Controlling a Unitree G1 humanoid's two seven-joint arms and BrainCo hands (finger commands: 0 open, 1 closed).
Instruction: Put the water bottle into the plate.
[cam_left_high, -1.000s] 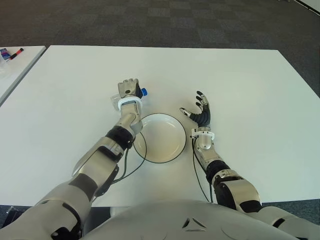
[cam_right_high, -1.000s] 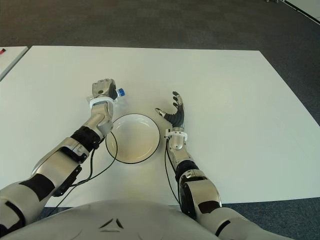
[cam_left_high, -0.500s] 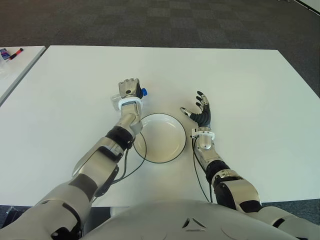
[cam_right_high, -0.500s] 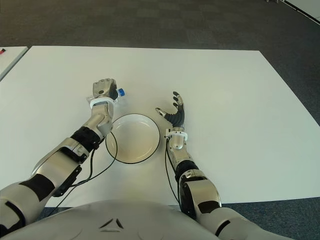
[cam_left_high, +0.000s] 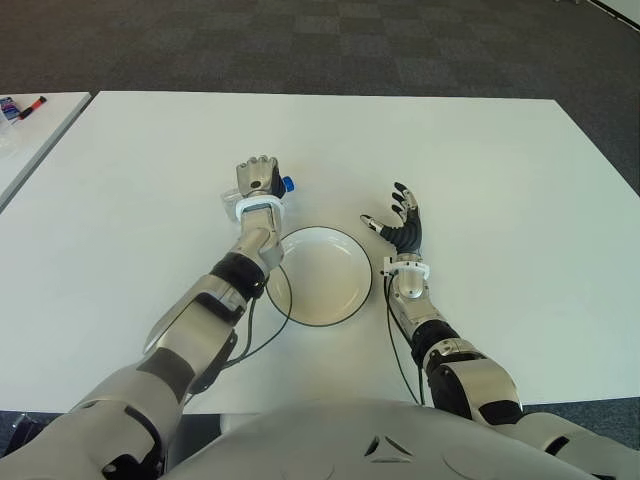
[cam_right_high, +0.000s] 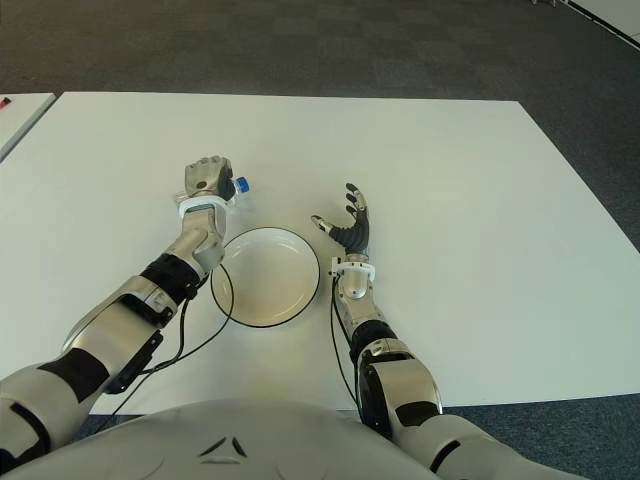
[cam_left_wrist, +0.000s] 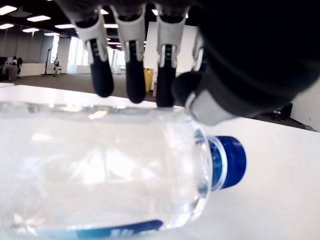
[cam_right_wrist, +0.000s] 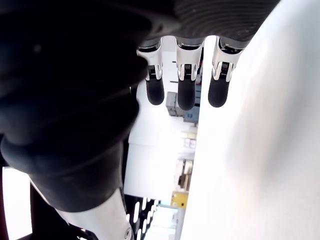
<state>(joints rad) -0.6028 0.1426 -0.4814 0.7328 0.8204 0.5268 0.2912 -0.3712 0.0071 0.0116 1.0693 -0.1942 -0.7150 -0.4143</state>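
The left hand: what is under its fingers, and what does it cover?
Under the left hand lies the clear water bottle on its side on the white table, blue cap poking out toward the right. In the eye views the hand hides the bottle's body. The plate holds nothing.

An office-type room is indicated: a white desk (cam_left_high: 480, 160) on dark checkered carpet tiles (cam_left_high: 330, 45), with ceiling strip lights (cam_left_wrist: 37, 18) seen beyond the left hand (cam_left_high: 258, 178).

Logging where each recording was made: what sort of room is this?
Likely an office or lab: a white table, dark checkered carpet, and ceiling light panels in the left wrist view.
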